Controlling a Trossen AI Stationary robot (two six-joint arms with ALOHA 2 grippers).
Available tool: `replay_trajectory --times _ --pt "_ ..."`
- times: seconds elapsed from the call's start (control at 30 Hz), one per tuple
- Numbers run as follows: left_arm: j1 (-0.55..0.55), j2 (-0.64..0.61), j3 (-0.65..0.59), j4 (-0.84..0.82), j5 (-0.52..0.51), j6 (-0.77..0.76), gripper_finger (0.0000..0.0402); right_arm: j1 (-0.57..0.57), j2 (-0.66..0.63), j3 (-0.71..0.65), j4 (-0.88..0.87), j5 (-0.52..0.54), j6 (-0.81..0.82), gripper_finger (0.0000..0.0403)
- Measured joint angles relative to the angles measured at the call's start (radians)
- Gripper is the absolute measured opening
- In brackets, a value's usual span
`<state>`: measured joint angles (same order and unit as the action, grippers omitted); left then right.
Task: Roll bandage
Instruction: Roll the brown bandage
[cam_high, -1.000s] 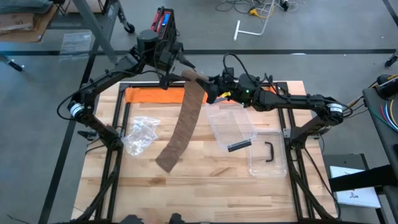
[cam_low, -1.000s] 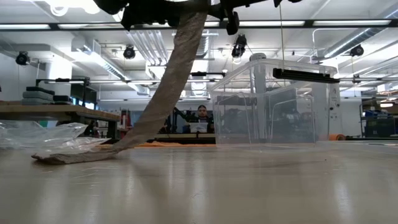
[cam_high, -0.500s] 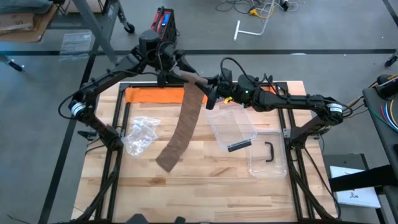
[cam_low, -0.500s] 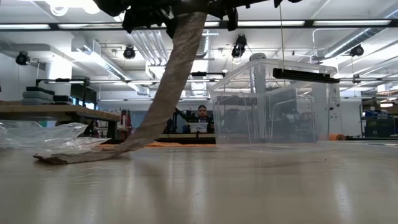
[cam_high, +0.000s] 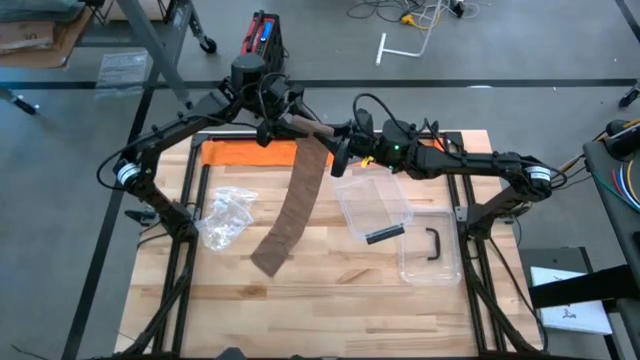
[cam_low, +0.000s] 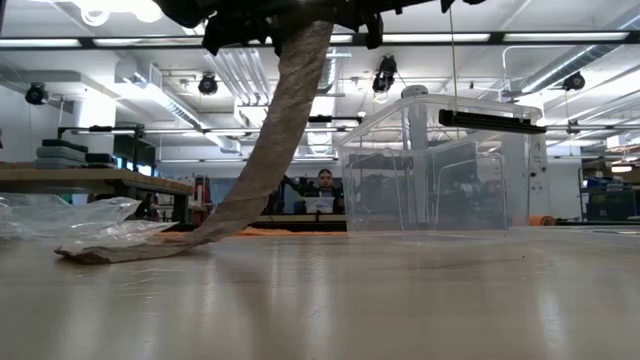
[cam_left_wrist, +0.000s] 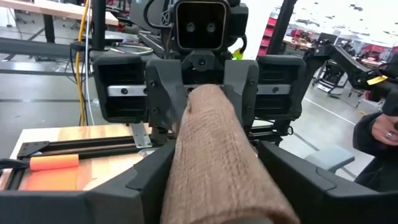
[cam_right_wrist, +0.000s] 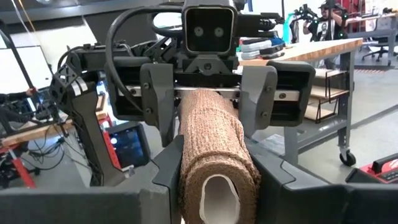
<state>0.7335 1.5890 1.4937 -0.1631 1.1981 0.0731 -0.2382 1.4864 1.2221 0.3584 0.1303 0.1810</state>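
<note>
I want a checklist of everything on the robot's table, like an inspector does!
Surface: wooden table, orange strip at the far edge.
Job's things: brown bandage, its rolled end held up between both arms, tail hanging to the table.
Clutter: clear box, clear lid, crumpled plastic bag.
Pincers: left pincer and right pincer each around one end of the roll.
Cables: black cables along the arms.
Surroundings: workshop, a person seated far off.
</note>
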Motion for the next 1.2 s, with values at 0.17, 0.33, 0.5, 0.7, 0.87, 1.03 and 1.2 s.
replay_trajectory --times 0.17,0.33,0.5,0.7,0.87,1.03,1.2 --pt "-0.012 0.000 0.000 -0.005 -0.002 -0.034 0.0170 0.000 0.000 0.000 -0.004 -0.004 -0.011 0.0113" --pt "-0.015 0.000 0.000 -0.014 -0.007 -0.038 0.0125 0.001 0.000 0.000 -0.006 0.000 -0.017 0.0110" --pt "-0.015 0.000 0.000 -0.016 -0.007 -0.015 0.0105 0.001 0.000 0.000 -0.006 0.000 -0.004 0.0112" --pt "-0.016 0.000 0.000 -0.011 -0.011 0.084 0.0110 0.001 0.000 0.000 -0.009 -0.003 0.139 0.0127" --pt "-0.013 -0.002 0.008 0.003 -0.006 0.281 0.0103 0.005 -0.018 0.000 -0.001 -0.010 0.293 0.0185" --pt "-0.013 -0.004 0.031 0.005 -0.008 0.503 0.0099 0.005 -0.020 0.000 0.015 -0.007 0.450 0.0245" --pt "-0.013 -0.005 0.037 0.002 -0.020 0.664 0.0106 0.005 -0.013 0.000 0.024 -0.003 0.485 0.0282"
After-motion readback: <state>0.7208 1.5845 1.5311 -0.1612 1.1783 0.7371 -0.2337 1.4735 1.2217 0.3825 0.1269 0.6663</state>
